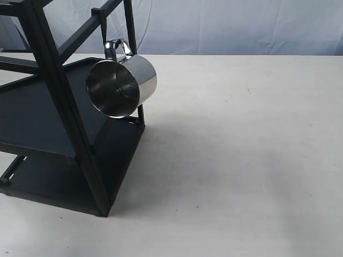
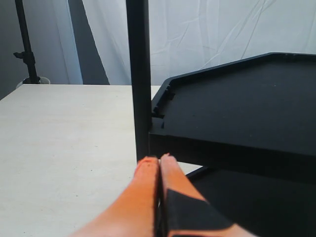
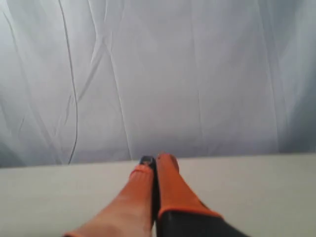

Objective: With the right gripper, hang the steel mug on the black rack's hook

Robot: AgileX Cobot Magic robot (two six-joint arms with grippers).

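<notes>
The steel mug (image 1: 122, 87) hangs by its looped handle (image 1: 118, 48) from the hook (image 1: 103, 29) on the black rack (image 1: 51, 118), its open mouth facing the exterior camera. No gripper touches it. Neither arm shows in the exterior view. In the right wrist view my right gripper (image 3: 154, 162) is shut with nothing between its orange fingers, over the pale table with a white curtain behind. My left gripper (image 2: 158, 160) is shut too, empty, close to a rack post (image 2: 138, 74) and a tray shelf (image 2: 237, 106).
The white table (image 1: 241, 160) stretches to the right of the rack. A white curtain (image 1: 230, 24) hangs along the far edge. A dark stand (image 2: 25, 44) rises beyond the table in the left wrist view.
</notes>
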